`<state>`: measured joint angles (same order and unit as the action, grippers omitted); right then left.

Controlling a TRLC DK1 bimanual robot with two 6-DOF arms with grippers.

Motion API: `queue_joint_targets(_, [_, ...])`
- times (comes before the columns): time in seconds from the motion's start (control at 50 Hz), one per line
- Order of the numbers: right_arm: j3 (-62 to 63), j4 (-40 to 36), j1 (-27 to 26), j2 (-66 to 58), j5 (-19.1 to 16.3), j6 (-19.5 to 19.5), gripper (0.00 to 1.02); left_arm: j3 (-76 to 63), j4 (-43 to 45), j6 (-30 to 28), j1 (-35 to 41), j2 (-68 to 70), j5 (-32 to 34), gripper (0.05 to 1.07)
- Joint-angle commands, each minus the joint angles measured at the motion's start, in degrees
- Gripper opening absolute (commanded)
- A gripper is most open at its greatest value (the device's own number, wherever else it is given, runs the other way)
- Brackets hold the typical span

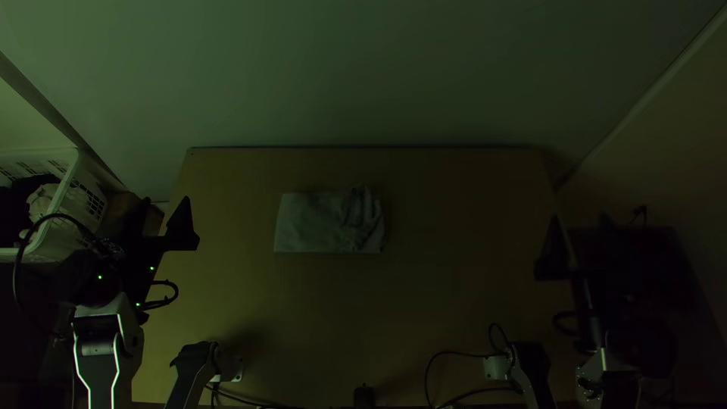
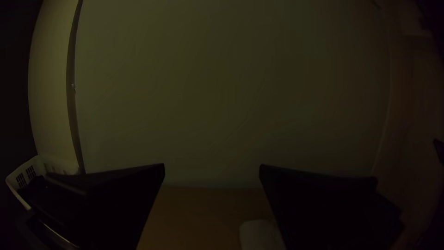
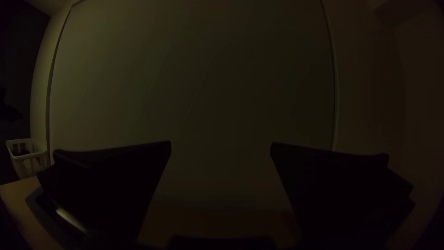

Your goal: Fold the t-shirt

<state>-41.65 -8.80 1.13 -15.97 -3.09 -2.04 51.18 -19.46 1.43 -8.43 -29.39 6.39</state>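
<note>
T-shirt folded on the table, both grippers wide apart at the sides.
The t-shirt [image 1: 314,223] lies on the far half of the table [image 1: 454,303], left of centre, folded into a compact rectangle; its left part is fairly flat, while its right part is rumpled, with a small bunch reaching the far edge of the cloth. The left gripper [image 1: 165,200] is positioned at the table's left edge, fingers set wide. The right gripper [image 1: 579,217] is positioned at the table's right edge, fingers likewise set wide. A white basket [image 1: 67,198] containing dark and pale cloth [image 1: 42,201] stands beyond the table's left side.
</note>
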Motion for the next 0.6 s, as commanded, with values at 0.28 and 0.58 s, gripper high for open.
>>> queue_joint_targets(0.28, [15.0, 0.4, 0.0, 14.6, -0.2, -2.2, 0.97, -25.7, 12.3, -1.3, -2.0, 20.9, -1.0, 1.03])
queue_joint_targets(0.58, [24.9, 4.0, -3.7, 16.3, 0.0, -3.3, 0.97, -40.2, 17.1, -3.3, -2.9, 29.6, -1.1, 1.03])
